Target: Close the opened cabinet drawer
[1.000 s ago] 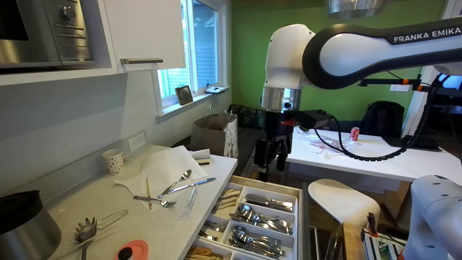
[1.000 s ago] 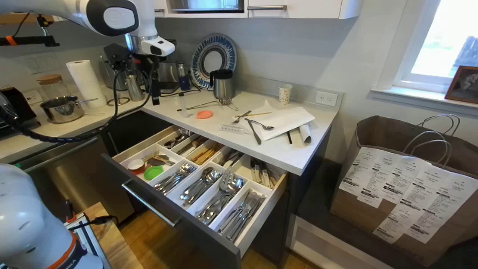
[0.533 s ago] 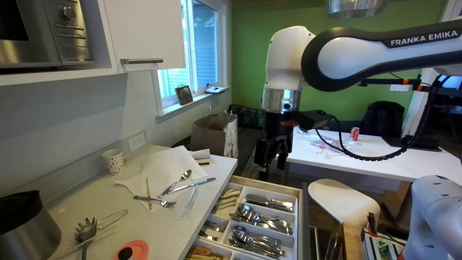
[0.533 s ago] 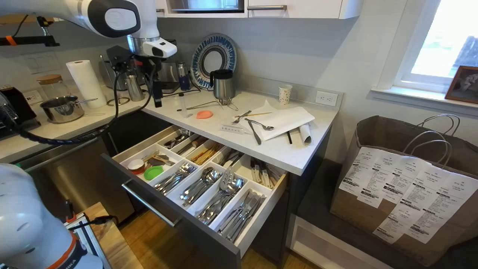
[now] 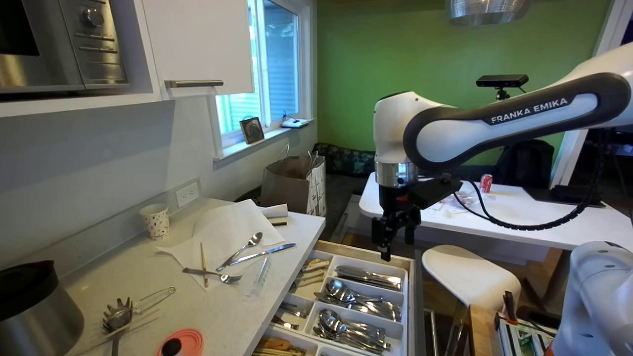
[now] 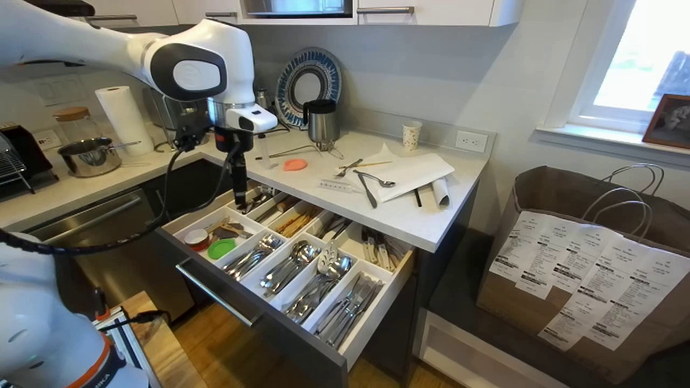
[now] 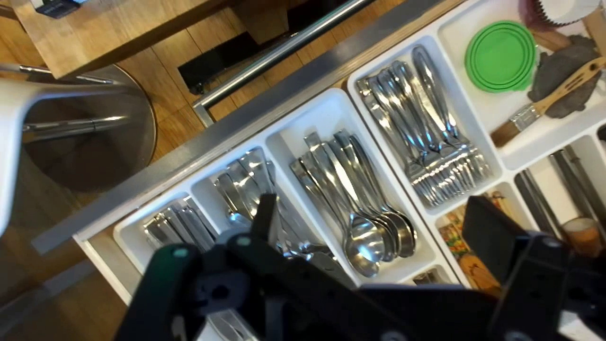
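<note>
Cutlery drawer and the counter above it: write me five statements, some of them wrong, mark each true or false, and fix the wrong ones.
1. The drawer stands open. True.
2. The gripper grips the handle. False: it is open and apart from the handle.
3. A green lid lies in the drawer. True.
4. The forks and spoons in the drawer are mixed together. False: they lie sorted, side by side.
5. The paper cup stands upright on the counter. True.

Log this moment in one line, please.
drawer: open, cutlery inside | gripper: open, empty, above drawer | handle: ungripped | closing: pending
</note>
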Controlling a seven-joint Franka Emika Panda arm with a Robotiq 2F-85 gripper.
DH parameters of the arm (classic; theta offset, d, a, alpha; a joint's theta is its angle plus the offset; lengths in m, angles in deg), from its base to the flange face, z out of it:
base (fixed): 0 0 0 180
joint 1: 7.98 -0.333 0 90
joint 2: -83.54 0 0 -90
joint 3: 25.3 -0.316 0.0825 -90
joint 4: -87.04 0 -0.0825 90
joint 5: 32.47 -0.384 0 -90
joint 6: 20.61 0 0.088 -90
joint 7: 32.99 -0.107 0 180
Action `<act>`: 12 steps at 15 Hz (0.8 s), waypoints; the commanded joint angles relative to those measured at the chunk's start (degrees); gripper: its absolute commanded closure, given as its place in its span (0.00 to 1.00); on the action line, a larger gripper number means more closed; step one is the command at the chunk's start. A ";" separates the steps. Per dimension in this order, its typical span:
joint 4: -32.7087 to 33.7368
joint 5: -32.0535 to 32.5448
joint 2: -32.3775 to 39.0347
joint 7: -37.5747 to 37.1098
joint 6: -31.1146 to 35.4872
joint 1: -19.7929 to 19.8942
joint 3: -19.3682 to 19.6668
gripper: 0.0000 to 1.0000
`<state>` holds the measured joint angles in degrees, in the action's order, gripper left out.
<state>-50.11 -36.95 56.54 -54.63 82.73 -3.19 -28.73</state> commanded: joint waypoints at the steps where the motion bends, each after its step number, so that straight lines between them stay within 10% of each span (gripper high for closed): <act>1: -6.43 0.59 -1.97 -0.15 2.95 2.53 2.90 0.00; 12: -16.26 4.10 2.16 -2.32 14.10 11.92 8.74 0.00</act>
<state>-63.97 -34.96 56.81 -54.70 92.97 6.97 -20.32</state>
